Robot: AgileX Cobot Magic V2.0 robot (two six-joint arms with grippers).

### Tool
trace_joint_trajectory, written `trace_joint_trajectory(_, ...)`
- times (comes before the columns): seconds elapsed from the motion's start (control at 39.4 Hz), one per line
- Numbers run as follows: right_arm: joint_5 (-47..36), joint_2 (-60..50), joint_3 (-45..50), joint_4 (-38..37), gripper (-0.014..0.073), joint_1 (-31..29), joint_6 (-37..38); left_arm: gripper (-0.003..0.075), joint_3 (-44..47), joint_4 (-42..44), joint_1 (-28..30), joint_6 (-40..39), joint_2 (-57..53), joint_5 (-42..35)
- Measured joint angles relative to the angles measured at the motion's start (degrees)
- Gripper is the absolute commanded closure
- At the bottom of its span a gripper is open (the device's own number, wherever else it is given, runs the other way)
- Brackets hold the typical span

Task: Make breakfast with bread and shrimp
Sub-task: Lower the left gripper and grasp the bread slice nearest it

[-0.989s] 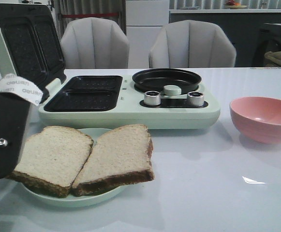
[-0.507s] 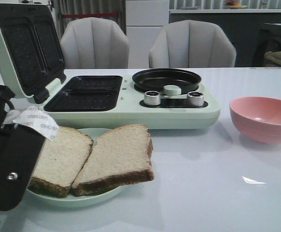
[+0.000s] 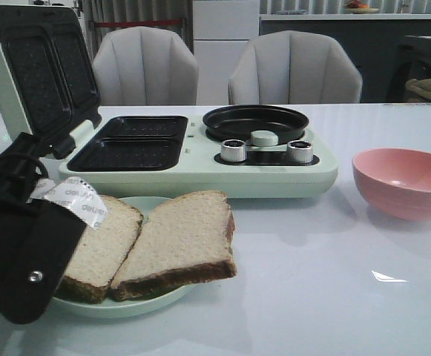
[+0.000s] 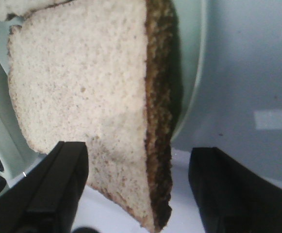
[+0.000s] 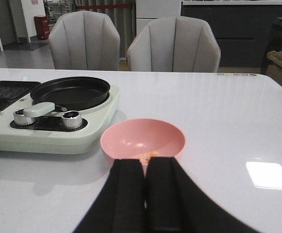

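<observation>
The left gripper (image 4: 138, 194) is spread wide, one dark finger (image 4: 58, 189) on either side of the crusty corner of the nearer bread (image 4: 82, 87) slice, not touching it as far as I can tell. It looks set to close on that edge, probably because the crust overhangs the pale green plate (image 4: 191, 73) and gives something to bite. From the front view, both slices lie overlapping on the plate, just in front of the breakfast maker (image 3: 200, 174), whose lid stands open over the dark grill plates, ready to receive bread. Off to the right, the right gripper (image 5: 145, 194) is nearly closed, probably holding a small orange shrimp, aimed at the pink bowl (image 5: 143, 141).
</observation>
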Motion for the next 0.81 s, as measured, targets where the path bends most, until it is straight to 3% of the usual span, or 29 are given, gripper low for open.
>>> trace_joint_trajectory(0.1, 0.00, 0.00, 0.00, 0.00, 0.0437, 0.00, 0.00, 0.0213, -0.32, 0.91, 0.73, 0.00, 0.64, -0.03)
trace_joint_trajectory(0.18, 0.00, 0.00, 0.00, 0.00, 0.0437, 0.00, 0.00, 0.0265, -0.47, 1.28, 1.34, 0.00, 0.95, -0.28)
trace_joint_trajectory(0.33, 0.00, 0.00, 0.00, 0.00, 0.0437, 0.00, 0.00, 0.0471, -0.59, 1.36, 1.52, 0.00, 1.48, -1.04)
trace_joint_trajectory(0.43, 0.00, 0.00, 0.00, 0.00, 0.0437, 0.00, 0.00, 0.0556, -0.71, 1.36, 1.75, 0.00, 1.67, -1.46)
trace_joint_trajectory(0.61, 0.00, 0.00, 0.00, 0.00, 0.0437, 0.00, 0.00, 0.0606, -0.93, 0.71, 1.75, 0.00, 1.67, -1.53)
trace_joint_trajectory(0.81, 0.00, 0.00, 0.00, 0.00, 0.0437, 0.00, 0.00, 0.0608, -0.93, 0.03, 1.75, 0.00, 1.28, -1.43)
